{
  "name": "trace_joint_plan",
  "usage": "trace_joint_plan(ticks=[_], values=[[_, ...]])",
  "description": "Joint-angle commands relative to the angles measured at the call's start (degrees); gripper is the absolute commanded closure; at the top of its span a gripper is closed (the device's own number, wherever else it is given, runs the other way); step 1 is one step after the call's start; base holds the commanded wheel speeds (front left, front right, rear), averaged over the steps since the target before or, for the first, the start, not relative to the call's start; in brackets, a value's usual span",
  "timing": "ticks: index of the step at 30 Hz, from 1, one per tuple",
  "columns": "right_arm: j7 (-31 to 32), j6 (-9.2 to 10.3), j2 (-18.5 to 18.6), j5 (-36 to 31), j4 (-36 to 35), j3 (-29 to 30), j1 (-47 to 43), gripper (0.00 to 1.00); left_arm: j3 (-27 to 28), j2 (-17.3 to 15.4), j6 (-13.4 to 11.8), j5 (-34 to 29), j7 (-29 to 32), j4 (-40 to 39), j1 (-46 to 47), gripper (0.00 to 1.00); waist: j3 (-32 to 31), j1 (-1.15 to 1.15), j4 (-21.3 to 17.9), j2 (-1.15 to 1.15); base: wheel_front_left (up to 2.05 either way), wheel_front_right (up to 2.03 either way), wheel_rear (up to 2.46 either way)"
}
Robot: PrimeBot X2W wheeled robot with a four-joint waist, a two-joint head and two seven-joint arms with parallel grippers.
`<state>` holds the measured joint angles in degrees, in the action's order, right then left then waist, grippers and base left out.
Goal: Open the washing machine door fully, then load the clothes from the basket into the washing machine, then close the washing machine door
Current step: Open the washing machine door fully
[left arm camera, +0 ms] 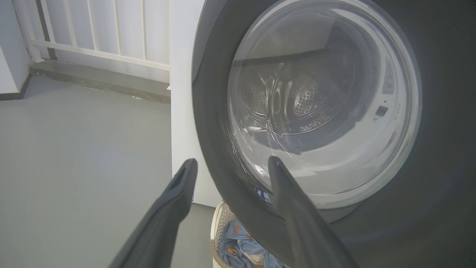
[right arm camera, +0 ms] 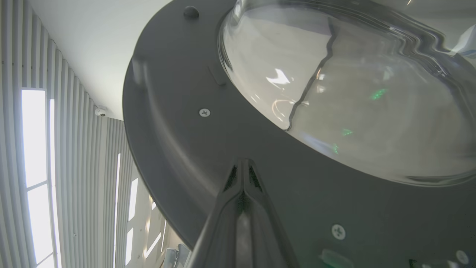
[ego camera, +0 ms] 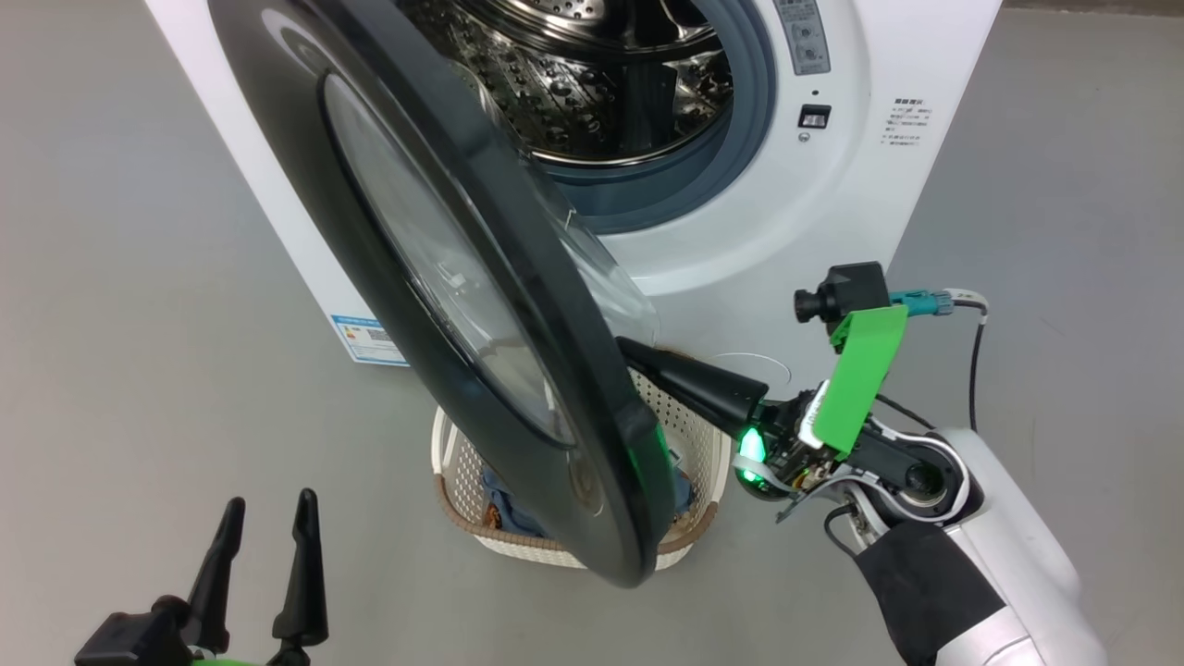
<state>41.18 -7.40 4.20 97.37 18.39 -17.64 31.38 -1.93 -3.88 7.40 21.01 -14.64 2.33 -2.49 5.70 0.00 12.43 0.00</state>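
The washing machine [ego camera: 758,268] stands with its door [ego camera: 462,268] partly swung out, so the steel drum [ego camera: 592,83] shows behind it. My right gripper [ego camera: 634,353] is shut and empty. Its fingertips [right arm camera: 242,165] press on the grey inner face of the door [right arm camera: 178,149], below the glass bowl [right arm camera: 353,93]. My left gripper [ego camera: 268,523] hangs open at the lower left, apart from the door's outer face [left arm camera: 323,104]. The basket [ego camera: 453,462] sits on the floor under the door's lower edge. Light blue clothes [left arm camera: 238,245] lie in the basket, partly hidden by the door.
Grey floor [ego camera: 139,324] spreads to the left and right of the washer. A white railing [left arm camera: 93,33] and a low step [left arm camera: 96,78] stand behind the machine on its left. A blue label sticker [ego camera: 365,338] marks the washer's lower front corner.
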Motion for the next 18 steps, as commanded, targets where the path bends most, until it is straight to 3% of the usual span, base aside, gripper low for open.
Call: trace_joint_plan(ticks=[1,18], values=[[-0.3,-0.09,-1.3,0.7,-2.0,-1.9,-0.8,1.00,1.7,-0.2,0.1,-0.1,-0.4,-1.0,0.6,0.00,-0.2,0.00,0.2,0.00,0.00,0.00,0.00],[-5.5,-0.09,-1.3,5.7,-3.1,-11.3,-0.9,1.00,1.7,0.1,0.1,-0.2,-0.4,-1.5,0.7,0.00,-0.4,0.00,0.7,0.00,0.00,0.00,0.00]])
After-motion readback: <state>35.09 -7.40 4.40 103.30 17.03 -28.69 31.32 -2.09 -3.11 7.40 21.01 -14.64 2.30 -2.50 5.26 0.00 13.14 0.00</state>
